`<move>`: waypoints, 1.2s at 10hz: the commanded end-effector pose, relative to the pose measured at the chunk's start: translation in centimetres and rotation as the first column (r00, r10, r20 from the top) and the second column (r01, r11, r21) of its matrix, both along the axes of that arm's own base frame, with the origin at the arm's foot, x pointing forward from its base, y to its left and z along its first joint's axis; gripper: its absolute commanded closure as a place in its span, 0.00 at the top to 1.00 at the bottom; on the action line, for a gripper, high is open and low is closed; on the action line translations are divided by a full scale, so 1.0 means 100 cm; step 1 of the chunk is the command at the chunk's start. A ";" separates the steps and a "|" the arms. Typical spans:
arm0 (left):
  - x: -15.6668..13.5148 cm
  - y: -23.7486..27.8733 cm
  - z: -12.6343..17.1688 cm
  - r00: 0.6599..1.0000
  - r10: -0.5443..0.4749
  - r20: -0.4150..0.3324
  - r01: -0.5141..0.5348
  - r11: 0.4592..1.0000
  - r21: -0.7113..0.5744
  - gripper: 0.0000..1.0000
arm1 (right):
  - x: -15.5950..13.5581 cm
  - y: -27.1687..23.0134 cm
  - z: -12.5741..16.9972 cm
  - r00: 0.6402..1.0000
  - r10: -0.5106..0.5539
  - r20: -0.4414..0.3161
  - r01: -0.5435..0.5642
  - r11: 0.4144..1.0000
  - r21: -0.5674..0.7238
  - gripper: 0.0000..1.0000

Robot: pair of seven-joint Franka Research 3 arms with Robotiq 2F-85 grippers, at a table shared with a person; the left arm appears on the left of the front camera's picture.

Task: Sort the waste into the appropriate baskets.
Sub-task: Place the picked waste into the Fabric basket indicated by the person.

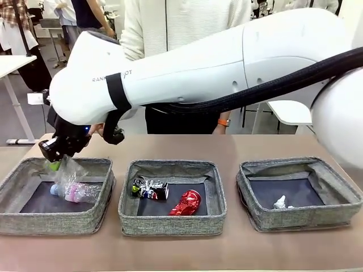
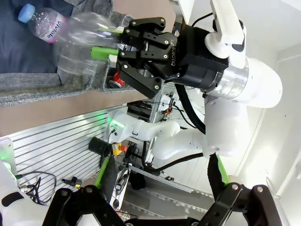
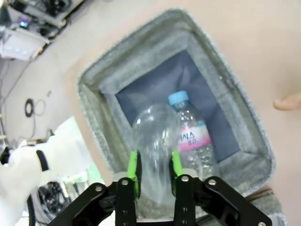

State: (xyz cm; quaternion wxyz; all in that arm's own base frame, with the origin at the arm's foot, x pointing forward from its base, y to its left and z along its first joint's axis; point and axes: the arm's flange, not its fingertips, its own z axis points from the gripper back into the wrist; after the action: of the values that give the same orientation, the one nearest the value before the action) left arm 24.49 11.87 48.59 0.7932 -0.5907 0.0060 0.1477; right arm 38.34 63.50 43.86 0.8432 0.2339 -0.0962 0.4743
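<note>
The right gripper (image 1: 55, 164) reaches across to the left basket (image 1: 17, 218), its green pads on either side of a clear plastic cup (image 3: 153, 141) hanging just above a bottle (image 1: 75, 192) lying inside. Whether the pads press the cup or have just let go I cannot tell. The cup looks light, thin and easily crushed, so a gentle pinch across its rim suits it best.

Baskets (image 1: 172, 224) — grey woven, dark blue-grey bottoms. Bottle (image 1: 76, 192): clear, blue cap, pink-white label. Cup (image 3: 153, 146) clear. One can (image 1: 187, 203) red; the other (image 1: 150, 189) dark, printed — possibly silver patches. Paper wad (image 1: 280, 202) white. Bench (image 1: 181, 249) brown.
</note>
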 end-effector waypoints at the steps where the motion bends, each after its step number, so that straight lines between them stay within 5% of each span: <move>1: -0.001 0.000 0.002 1.000 0.003 0.016 -0.003 1.000 -0.013 1.00 | -0.001 -0.012 0.007 1.000 0.007 0.024 -0.008 1.000 0.025 1.00; 5: -0.001 0.000 0.002 1.000 0.003 0.016 -0.003 1.000 -0.013 1.00 | 0.000 -0.029 0.013 0.999 -0.043 0.005 0.043 0.998 0.054 1.00; 8: -0.001 0.000 0.002 1.000 0.003 0.016 -0.003 1.000 -0.013 1.00 | 0.002 -0.052 0.020 0.997 -0.013 -0.081 0.028 0.982 0.185 1.00; 10: -0.001 0.000 0.002 1.000 0.003 0.016 -0.003 1.000 -0.013 1.00 | 0.004 -0.138 0.036 0.974 0.003 -0.228 0.079 0.934 0.347 1.00; 12: -0.001 0.000 0.002 1.000 0.003 0.016 -0.003 1.000 -0.013 1.00 | -0.010 -0.242 0.046 0.931 -0.178 -0.318 0.263 0.933 0.246 1.00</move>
State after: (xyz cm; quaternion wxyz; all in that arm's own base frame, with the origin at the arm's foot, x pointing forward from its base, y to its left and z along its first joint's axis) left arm 24.47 11.92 48.63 0.7930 -0.5909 0.0052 0.1479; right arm 40.62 48.43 47.72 0.8388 0.4107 -0.0822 0.3479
